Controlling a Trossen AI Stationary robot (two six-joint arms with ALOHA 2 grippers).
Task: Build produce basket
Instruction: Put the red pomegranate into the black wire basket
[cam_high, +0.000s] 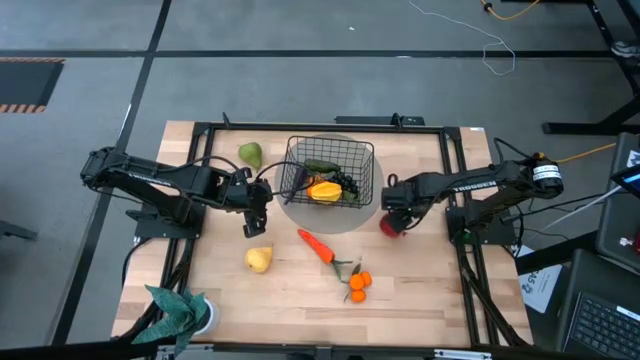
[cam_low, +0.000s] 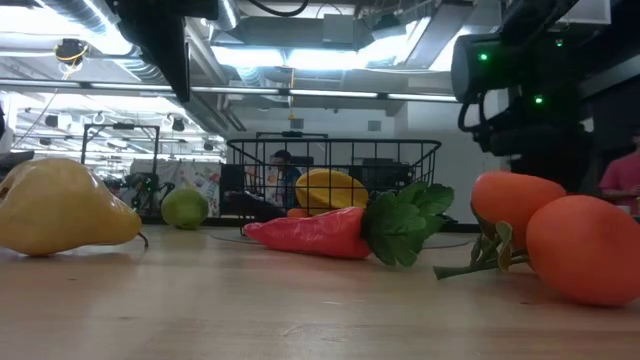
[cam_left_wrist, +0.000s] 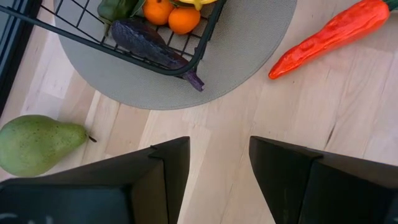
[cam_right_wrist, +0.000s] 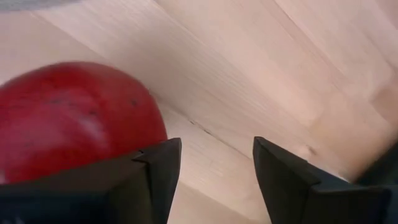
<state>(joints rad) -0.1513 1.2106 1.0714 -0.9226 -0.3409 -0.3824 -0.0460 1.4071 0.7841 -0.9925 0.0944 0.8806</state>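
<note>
The right gripper (cam_right_wrist: 211, 180) hovered open just beside the red fruit (cam_right_wrist: 68, 118) near the basket (cam_high: 330, 165), apparently lining up a grasp. It needed to centre on the fruit and close. The left gripper (cam_left_wrist: 217, 180) waited open nearby.

Wood table (cam_high: 300, 290) w/ mat (cam_high: 352, 215), carrot (cam_high: 316, 245), pears (cam_high: 259, 259).

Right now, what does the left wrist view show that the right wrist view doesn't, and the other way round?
Only the left wrist view shows the basket on its grey mat, a green pear and the carrot, with the left claw open above bare wood. Only the right wrist view shows the red fruit, beside the open right claw, not between its fingers. Both show the wooden table.
</note>
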